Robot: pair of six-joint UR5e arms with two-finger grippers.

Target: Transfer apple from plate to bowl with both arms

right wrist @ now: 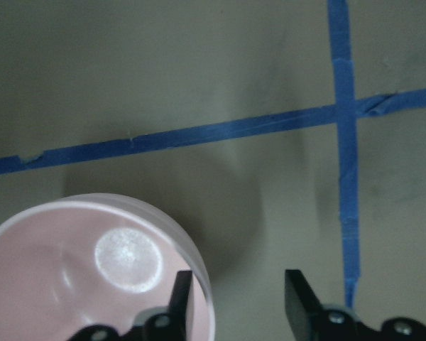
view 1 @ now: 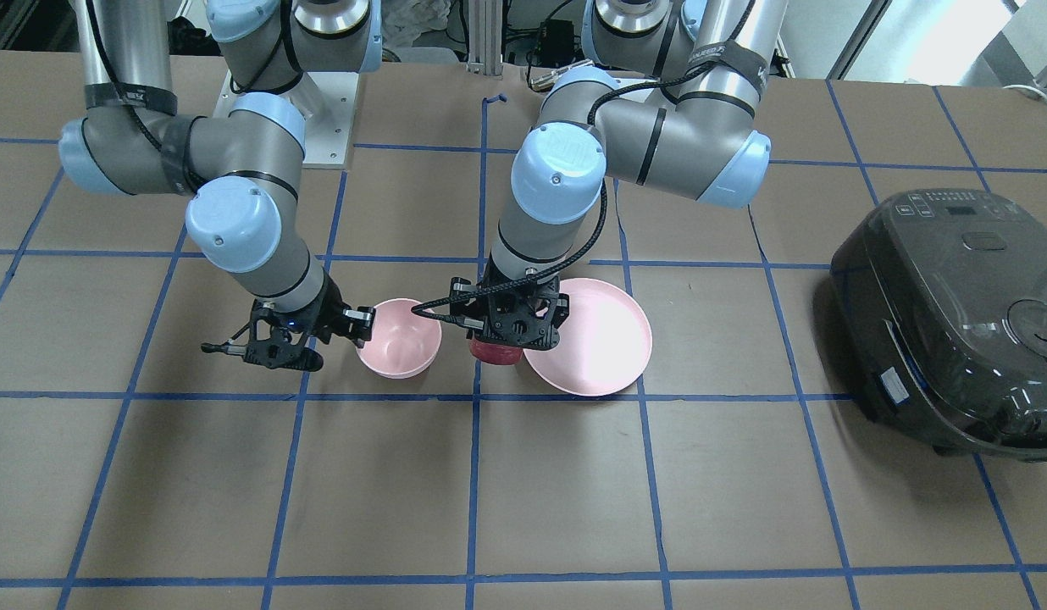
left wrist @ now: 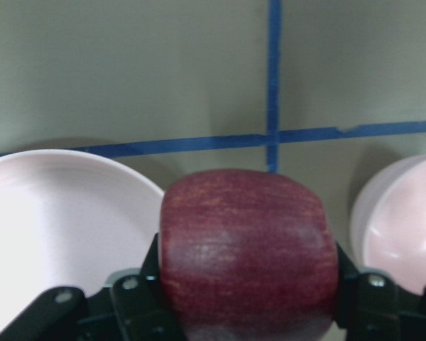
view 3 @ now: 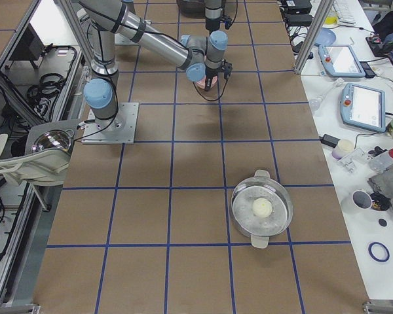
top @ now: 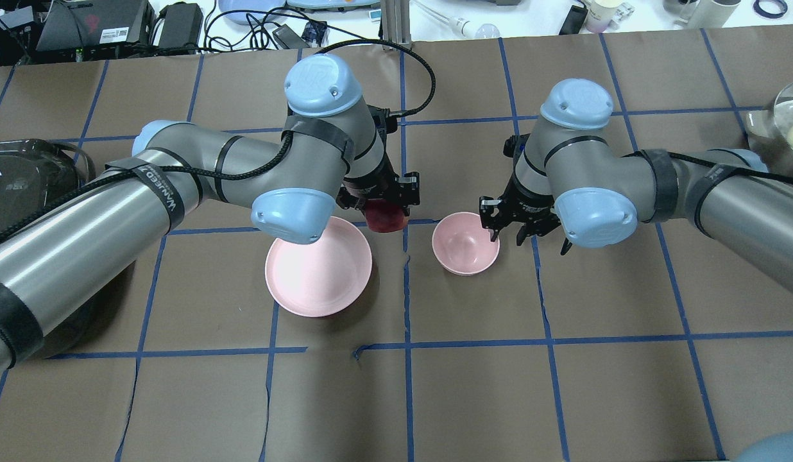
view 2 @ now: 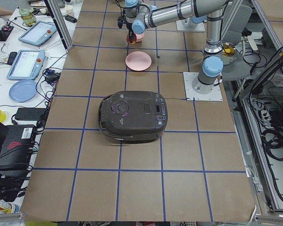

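My left gripper [view 1: 513,329] is shut on the dark red apple [view 1: 493,352], holding it just off the plate's rim, over the table between plate and bowl. In the left wrist view the apple [left wrist: 248,241] fills the jaws. The pale pink plate [view 1: 604,343] lies bare; it also shows in the overhead view [top: 318,269]. The small pink bowl [view 1: 398,339] stands beside it, with nothing in it [top: 466,244]. My right gripper [right wrist: 234,298] is open at the bowl's [right wrist: 71,270] outer rim, one finger over the inside and one outside it.
A dark rice cooker [view 1: 955,322] stands at the table's end on my left. A steel pot with a glass lid [view 3: 262,209] stands far off on my right. Blue tape lines grid the brown table.
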